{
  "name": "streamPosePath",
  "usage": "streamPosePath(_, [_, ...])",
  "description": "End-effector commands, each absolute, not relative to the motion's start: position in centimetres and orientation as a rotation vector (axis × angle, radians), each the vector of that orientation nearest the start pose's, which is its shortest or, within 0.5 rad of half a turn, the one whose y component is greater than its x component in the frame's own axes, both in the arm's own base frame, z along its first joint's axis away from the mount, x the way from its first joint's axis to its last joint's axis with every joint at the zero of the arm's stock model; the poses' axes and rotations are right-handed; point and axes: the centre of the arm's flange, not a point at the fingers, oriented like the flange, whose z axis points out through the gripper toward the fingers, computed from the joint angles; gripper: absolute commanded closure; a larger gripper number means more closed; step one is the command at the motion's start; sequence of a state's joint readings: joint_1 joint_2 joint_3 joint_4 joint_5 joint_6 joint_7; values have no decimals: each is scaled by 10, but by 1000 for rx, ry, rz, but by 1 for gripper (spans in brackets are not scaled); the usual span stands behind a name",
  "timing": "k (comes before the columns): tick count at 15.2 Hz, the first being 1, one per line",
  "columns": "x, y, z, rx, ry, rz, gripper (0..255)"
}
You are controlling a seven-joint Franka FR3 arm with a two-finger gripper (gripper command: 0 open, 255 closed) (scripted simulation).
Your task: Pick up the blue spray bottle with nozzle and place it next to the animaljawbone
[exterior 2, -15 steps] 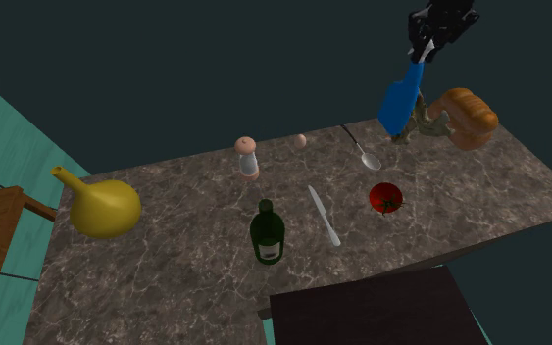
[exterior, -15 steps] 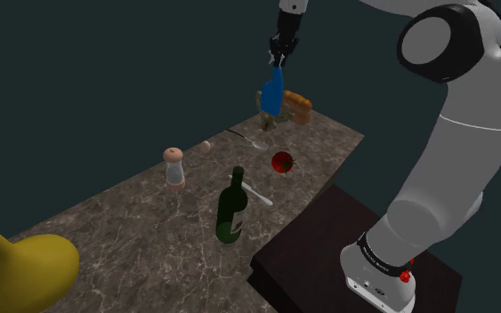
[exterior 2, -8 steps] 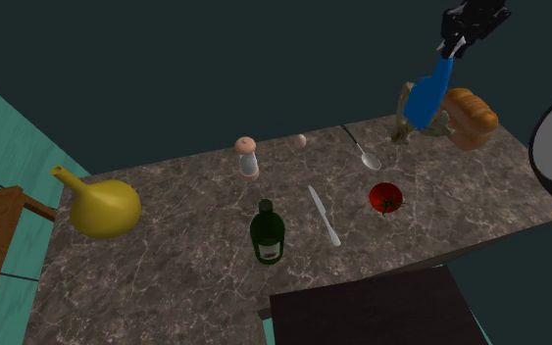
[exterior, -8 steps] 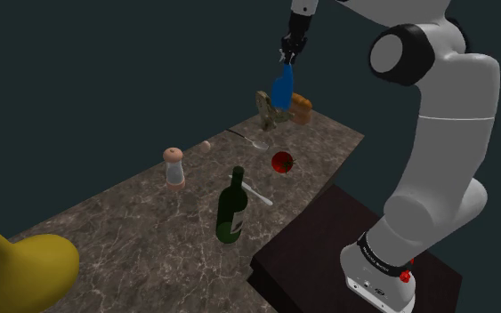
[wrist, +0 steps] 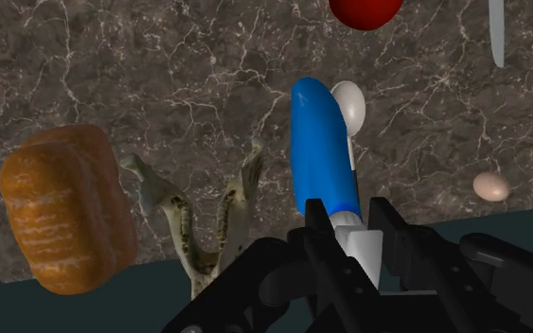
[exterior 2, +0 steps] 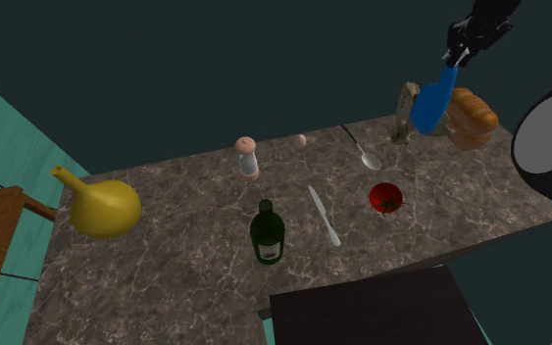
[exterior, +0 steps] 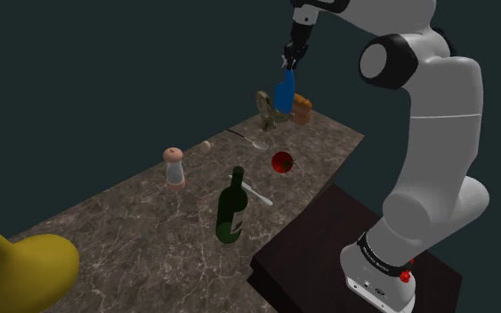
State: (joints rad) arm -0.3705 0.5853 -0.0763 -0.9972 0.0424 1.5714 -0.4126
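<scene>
A blue spray bottle [exterior: 283, 93] is pinched by the pincer [exterior: 289, 60] beside the jawbone [exterior: 264, 108]; the dark veined counter [exterior 2: 185, 284] is flanked by teal floor [exterior 2: 9, 127].

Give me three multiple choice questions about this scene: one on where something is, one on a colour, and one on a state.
1. Where is the blue bottle?
A. lying on the floor
B. hanging in the air close to the jawbone and the bread
C. shut in a cupboard

2. What colour is the big jug?
A. red
B. yellow
C. white

3. What is the gripper doing?
A. open and empty
B. shut on nothing
C. shut on the blue bottle

Answers:
1 B: it hangs from the gripper above the table, between jawbone and bread in the second exterior view.
2 B: its round body is plainly yellow.
3 C: in the wrist view it clasps the bottle's white top.
</scene>
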Motion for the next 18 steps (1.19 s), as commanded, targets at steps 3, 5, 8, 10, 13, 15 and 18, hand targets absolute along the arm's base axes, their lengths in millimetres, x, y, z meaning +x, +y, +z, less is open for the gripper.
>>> streamPosePath(3, [654,-289,500,-3137,34,13,255])
streamPosePath(5, [654,-289,490,-3137,34,13,255])
streamPosePath(8, [654,-289,474,-3137,34,13,255])
streamPosePath(10, [654,-289,463,-3137,34,13,255])
streamPosePath(13, [654,-289,448,-3137,34,13,255])
streamPosePath(15, [654,-289,437,-3137,34,13,255])
streamPosePath(18, [654,-289,421,-3137,34,13,255])
